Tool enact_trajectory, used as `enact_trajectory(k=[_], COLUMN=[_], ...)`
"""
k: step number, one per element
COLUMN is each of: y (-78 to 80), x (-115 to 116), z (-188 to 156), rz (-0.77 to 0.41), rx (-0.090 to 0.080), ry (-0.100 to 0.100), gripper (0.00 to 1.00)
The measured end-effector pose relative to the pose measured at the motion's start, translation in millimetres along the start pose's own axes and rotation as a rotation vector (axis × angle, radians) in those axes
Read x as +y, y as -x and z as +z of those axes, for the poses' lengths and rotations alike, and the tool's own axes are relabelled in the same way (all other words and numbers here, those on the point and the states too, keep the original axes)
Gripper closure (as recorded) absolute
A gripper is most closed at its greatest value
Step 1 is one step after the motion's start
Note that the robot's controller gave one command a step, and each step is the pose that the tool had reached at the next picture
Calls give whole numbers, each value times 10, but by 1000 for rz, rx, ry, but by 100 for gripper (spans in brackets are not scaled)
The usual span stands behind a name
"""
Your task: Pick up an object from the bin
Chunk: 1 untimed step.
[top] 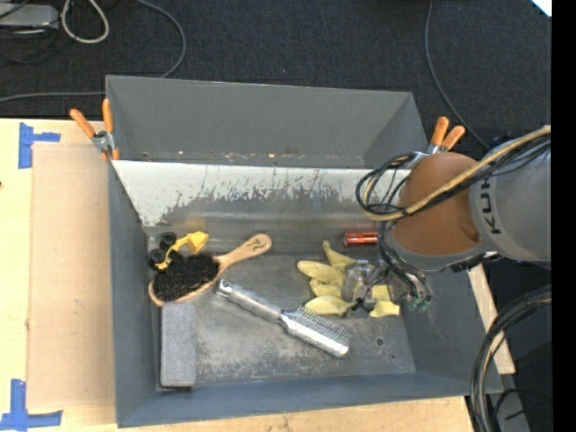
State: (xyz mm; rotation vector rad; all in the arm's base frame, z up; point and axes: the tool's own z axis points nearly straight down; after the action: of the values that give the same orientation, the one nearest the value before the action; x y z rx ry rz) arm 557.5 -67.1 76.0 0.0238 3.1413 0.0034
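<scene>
My gripper (362,291) is low at the right of the bin floor, its fingers down at a yellow glove (322,277). Part of the glove lies just right of the fingers. A small red cylinder (362,238) lies behind the gripper, by the back wall. A metal brush with a silver handle (286,319) lies diagonally to the left of the gripper.
A wooden hairbrush with black bristles (200,272) lies at the left, beside a small yellow and black thing (175,246). A grey block (177,346) rests along the left front. The arm with its orange cover and cables hangs over the bin's right side.
</scene>
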Motion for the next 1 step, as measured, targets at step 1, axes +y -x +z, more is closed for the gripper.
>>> enact_trajectory(k=[1], y=[-20], x=[4], z=[-106], rz=[0], rx=[6], ry=[1], gripper=[100])
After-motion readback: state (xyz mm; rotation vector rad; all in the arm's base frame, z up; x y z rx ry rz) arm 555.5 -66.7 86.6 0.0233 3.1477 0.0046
